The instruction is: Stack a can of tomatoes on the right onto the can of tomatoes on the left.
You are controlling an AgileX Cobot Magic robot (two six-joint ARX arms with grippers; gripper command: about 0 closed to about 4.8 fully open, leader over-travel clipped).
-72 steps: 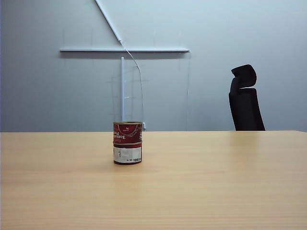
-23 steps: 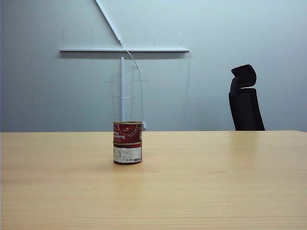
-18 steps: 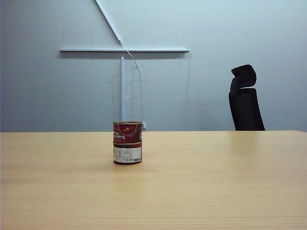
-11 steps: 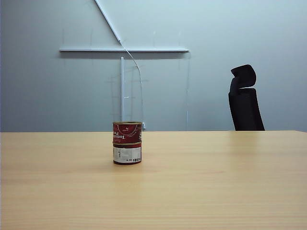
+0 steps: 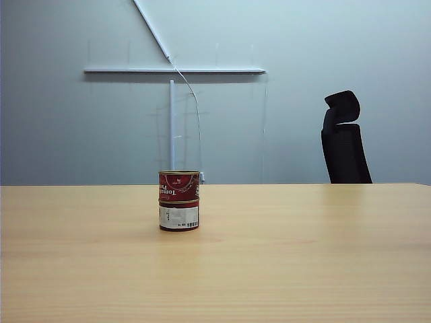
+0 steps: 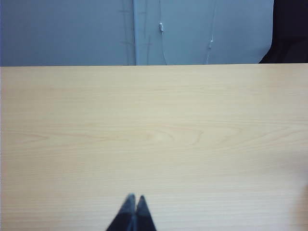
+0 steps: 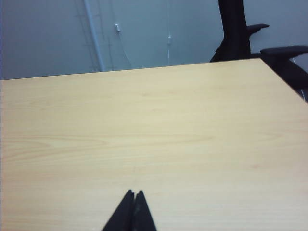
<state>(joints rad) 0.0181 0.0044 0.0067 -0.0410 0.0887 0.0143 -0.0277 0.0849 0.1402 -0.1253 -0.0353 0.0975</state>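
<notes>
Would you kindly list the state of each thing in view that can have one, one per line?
Upper tomato can: upright, stacked on the lower can, label upside down.
Lower tomato can: upright on the table, carrying the upper can.
Left hand: shut, empty, over bare table, away from the cans.
Right hand: shut, empty, over bare table, away from the cans.
Office chair: upright behind the table, unoccupied.

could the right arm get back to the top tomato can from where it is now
Probably yes. The right tool is shut and empty over bare table, and nothing stands around the top can, stacked on the lower can; it would need opening first.
</notes>
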